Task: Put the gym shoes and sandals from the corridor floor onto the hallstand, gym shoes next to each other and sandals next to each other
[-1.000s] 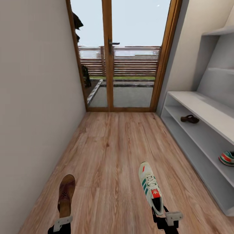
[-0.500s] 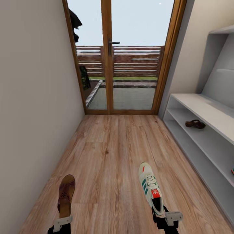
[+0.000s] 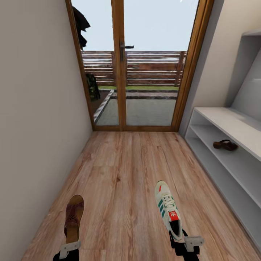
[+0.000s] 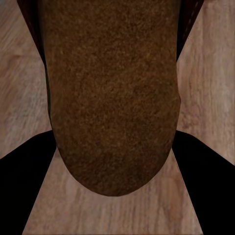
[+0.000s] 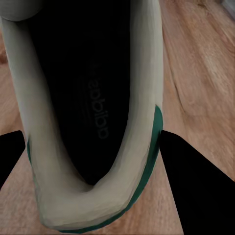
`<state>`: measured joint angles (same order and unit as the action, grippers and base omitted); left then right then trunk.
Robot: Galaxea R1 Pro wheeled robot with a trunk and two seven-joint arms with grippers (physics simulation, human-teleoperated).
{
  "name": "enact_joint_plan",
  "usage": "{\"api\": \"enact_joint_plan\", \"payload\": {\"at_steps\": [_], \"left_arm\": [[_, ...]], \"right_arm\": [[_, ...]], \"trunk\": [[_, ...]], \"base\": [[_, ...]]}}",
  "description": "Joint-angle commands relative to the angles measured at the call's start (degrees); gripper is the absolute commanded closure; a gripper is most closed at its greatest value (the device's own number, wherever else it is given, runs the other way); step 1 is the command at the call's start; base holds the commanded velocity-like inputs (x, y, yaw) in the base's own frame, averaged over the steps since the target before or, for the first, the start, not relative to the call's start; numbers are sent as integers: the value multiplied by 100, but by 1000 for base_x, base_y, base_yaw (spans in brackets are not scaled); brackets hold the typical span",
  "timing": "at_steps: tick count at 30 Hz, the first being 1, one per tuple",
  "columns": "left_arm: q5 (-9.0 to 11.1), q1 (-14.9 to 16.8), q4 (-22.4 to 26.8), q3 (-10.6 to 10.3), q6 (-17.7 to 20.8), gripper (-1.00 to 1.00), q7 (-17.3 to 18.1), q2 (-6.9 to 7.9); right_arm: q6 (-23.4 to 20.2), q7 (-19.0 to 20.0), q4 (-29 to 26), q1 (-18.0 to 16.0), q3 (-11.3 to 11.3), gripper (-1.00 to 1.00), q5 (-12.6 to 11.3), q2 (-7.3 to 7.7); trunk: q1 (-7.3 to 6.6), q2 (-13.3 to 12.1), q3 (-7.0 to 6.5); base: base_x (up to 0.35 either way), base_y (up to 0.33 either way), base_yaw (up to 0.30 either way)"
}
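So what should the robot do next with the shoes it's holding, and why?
Probably turn toward the hallstand on its right and carry both shoes over. The left gripper holds a sandal and the right gripper a gym shoe, both at the heel, above the corridor floor. One sandal on the shelf already waits, so its partner likely belongs beside it.

This is the entrance corridor of a home. Light brown wood-grain plank flooring [image 3: 119, 174] runs between plain pale walls to a glazed double door with a wooden frame and dark handle [image 3: 125, 65] at the top centre, with a slatted fence beyond. At the right stands a pale grey-white shoe rack with open shelves [image 3: 232, 145], a brown sandal [image 3: 225, 145] on one shelf.
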<state>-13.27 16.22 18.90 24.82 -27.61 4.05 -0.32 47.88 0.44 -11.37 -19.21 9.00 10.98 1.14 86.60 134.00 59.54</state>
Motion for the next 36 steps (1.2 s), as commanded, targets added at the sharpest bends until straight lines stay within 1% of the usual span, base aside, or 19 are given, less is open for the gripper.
{"api": "enact_joint_plan", "payload": {"at_steps": [1,16,20,28,36], "left_arm": [[-26,4,-1,49,-16,100,44,-3],[-26,4,-1,49,-16,100,44,-3],[-26,4,-1,49,-16,100,44,-3],[-26,4,-1,49,-16,100,44,-3],[-24,4,-1,49,-16,100,44,-3]], "right_arm": [[17,8,3,-4,50,100,54,-1],[19,8,3,-4,50,100,54,0],[15,8,3,-4,50,100,54,0],[11,8,5,-4,50,100,54,0],[11,8,4,-4,50,100,54,0]], "trunk": [[2,2,5],[2,2,5],[2,2,5],[2,2,5],[2,2,5]], "base": [[339,0,0],[339,0,-1],[339,0,-74],[338,32,-230],[309,152,-260]]}}
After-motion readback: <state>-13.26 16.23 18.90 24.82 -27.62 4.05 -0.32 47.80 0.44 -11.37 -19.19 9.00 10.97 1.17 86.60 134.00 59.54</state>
